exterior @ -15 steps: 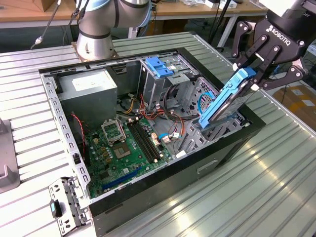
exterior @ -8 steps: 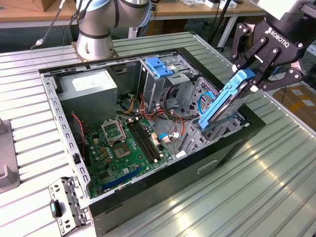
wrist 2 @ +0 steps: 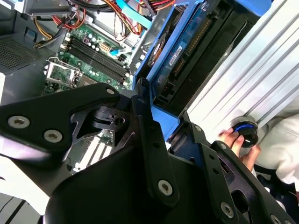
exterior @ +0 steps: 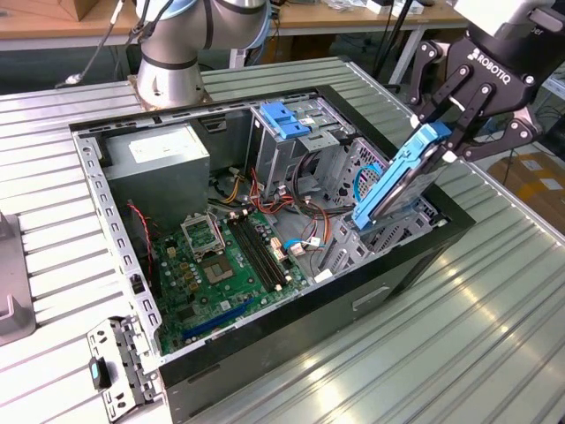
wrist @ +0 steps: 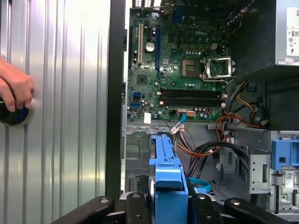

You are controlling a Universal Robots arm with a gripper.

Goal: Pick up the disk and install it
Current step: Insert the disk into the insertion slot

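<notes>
Hand (exterior: pixel 448 140) clamped on upper end of disk (exterior: pixel 397 181). Disk tilted, lower end at grey drive bay (exterior: pixel 351 247), at exterior view's right of open computer case (exterior: pixel 291 344).

Judgement: square blue rails to bay slots, avoid cables (exterior: pixel 296 208), press evenly.

Carrier is smooth plastic, bay thin sheet metal, table (exterior: pixel 468 336) ribbed aluminium.

exterior view: high, oblique | both wrist views: close, share motherboard (wrist 2: pixel 96 39) (wrist: pixel 173 79)

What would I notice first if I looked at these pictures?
The bright blue disk, tilted and clamped in the black gripper, over the open computer case at the exterior view's right. Next, the green motherboard on the case floor, and a person's hand beside the case in the first wrist view.
</notes>
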